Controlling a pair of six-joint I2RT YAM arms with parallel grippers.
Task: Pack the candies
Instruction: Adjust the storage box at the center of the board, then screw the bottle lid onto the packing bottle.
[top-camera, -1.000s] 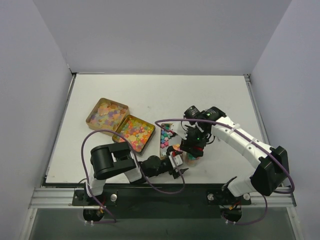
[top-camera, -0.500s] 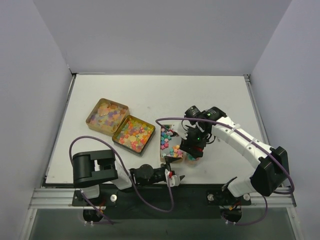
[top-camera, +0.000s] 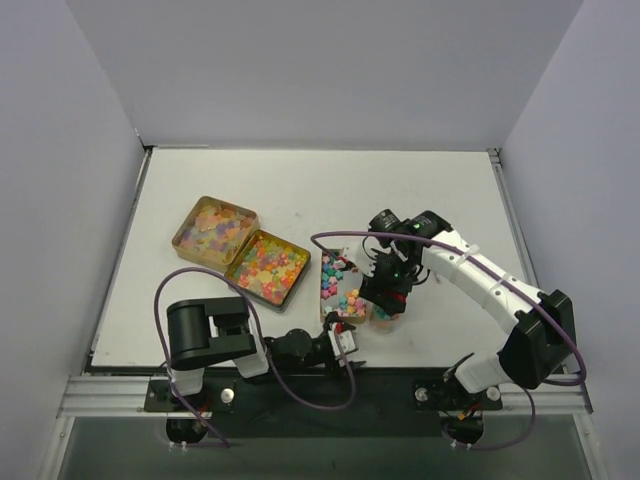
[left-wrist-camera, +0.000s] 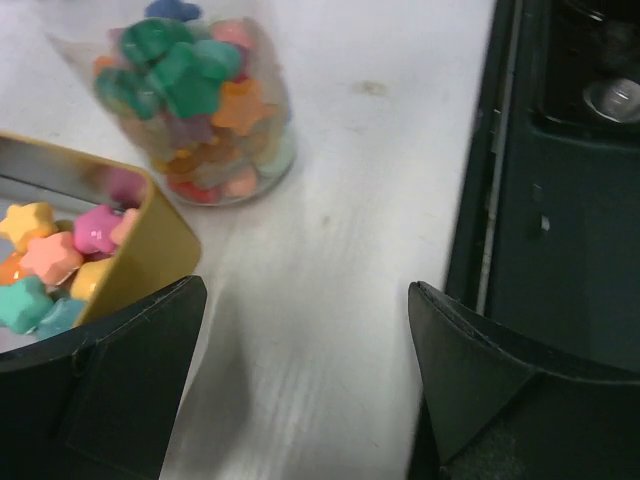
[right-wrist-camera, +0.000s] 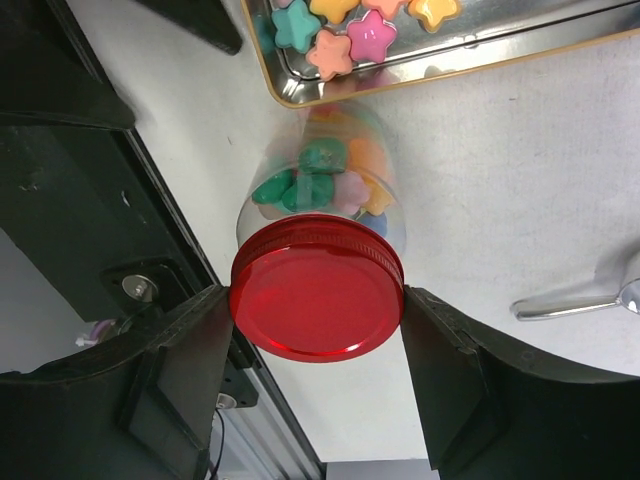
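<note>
Top cam's high behind the arm bases, looking down over the whole counter (top-camera: 420, 190). Left wrist cam sits low at the near edge; right wrist cam looks straight down, close. Both catch the jar (left-wrist-camera: 258, 150) of candies (left-wrist-camera: 190, 80) and the gold tin (left-wrist-camera: 150, 250) corner.

The white counter (top-camera: 420, 190) has a back wall (top-camera: 320, 70), a left wall (top-camera: 60, 200) and a right wall (top-camera: 585, 150) around it, all 3 plain and pale purple-grey. The light is soft. A silver metal rail (top-camera: 110, 393) runs along the near edge.
</note>
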